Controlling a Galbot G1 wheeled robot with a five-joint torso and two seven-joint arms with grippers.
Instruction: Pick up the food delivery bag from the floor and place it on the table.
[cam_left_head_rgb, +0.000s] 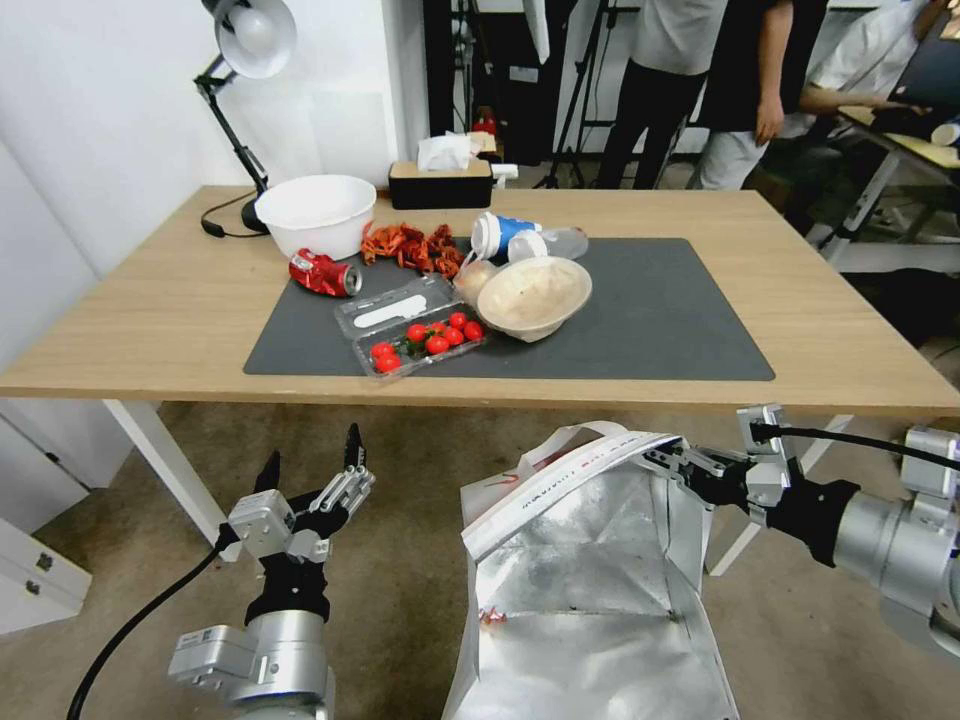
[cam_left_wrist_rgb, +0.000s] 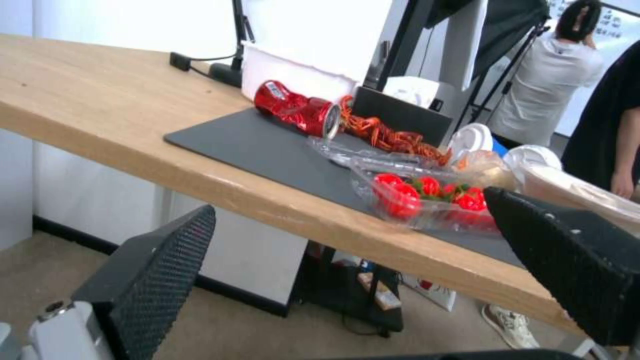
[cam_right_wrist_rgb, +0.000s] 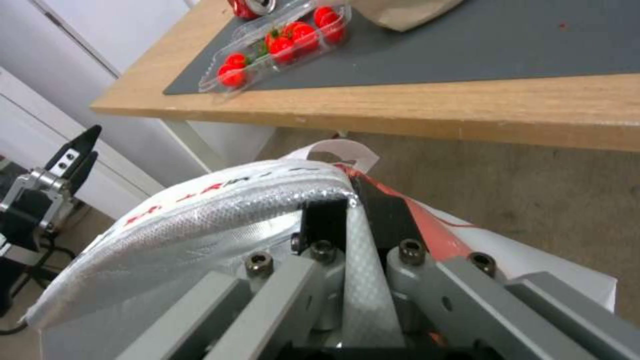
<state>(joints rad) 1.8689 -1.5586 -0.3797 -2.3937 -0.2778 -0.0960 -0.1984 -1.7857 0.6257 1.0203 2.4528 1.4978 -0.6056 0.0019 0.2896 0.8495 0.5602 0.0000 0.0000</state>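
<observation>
Jaws of your right gripper (cam_left_head_rgb: 668, 462) clamp the food delivery bag (cam_left_head_rgb: 590, 590) at its rim, below the counter (cam_left_head_rgb: 150, 320) front edge. Your left gripper (cam_left_head_rgb: 312, 475), beside the bag, has jaws spread, holding nothing.

White wall (cam_left_head_rgb: 100, 120), desk lamp (cam_left_head_rgb: 250, 40), tripods (cam_left_head_rgb: 585, 90)

Both arms silver-grey cylinders with black wrist collars and black cables; left gripper (cam_left_head_rgb: 312, 470) with black textured fingertips (cam_left_wrist_rgb: 157, 270), right gripper (cam_left_head_rgb: 668, 462) on grey linkages, hex-socket screws (cam_right_wrist_rgb: 259, 261).
</observation>
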